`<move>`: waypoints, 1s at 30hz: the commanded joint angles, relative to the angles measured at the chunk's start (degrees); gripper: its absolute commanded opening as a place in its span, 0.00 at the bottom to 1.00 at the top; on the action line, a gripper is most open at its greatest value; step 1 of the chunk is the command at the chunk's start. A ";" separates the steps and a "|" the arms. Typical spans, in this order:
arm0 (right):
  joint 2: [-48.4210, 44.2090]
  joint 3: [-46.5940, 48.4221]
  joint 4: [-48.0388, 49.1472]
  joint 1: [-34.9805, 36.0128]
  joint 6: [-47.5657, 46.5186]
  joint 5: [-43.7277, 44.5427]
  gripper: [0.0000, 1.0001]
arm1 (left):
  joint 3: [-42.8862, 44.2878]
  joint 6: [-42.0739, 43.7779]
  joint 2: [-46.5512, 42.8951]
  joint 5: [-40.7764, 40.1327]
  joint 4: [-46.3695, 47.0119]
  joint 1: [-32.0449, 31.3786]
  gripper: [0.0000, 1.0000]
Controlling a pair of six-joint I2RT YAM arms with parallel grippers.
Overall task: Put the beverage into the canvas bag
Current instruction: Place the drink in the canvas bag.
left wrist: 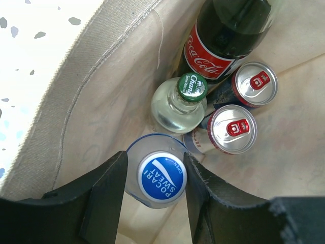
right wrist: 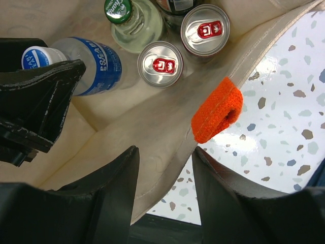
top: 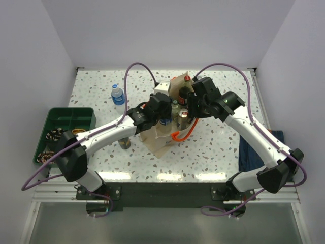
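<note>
My left pincer [left wrist: 155, 175], half open around the Pocari Sweat bottle [left wrist: 162, 179] inside the canvas bag [left wrist: 86, 81], risks tipping it onto the cans [left wrist: 233, 129] to its right if I release before it rests on the bottom.

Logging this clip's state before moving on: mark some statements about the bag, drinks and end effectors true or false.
1. The left end effector holds a Pocari Sweat bottle inside the canvas bag. True.
2. Three cans stand in the bag. False: only two cans show.
3. The green-capped glass bottle lies out on the table. False: the green-capped glass bottle stands in the bag, beside the Coca-Cola bottle.
4. The bag's wall runs between the right end effector fingers, near the orange tab. True.
5. A water bottle stands on the table outside the bag. True.
</note>
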 commanded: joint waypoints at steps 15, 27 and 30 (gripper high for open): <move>-1.41 1.13 0.44 -0.10 0.51 0.03 0.50 | -0.55 2.54 -0.68 1.81 -4.80 -0.77 0.08; -1.67 0.60 0.70 -0.10 0.77 0.12 0.50 | 0.68 3.95 -1.20 -2.05 -3.49 -1.83 0.00; -1.67 0.60 0.79 -0.10 0.86 0.12 0.50 | 0.85 4.91 -1.03 -4.07 -2.16 -2.35 0.00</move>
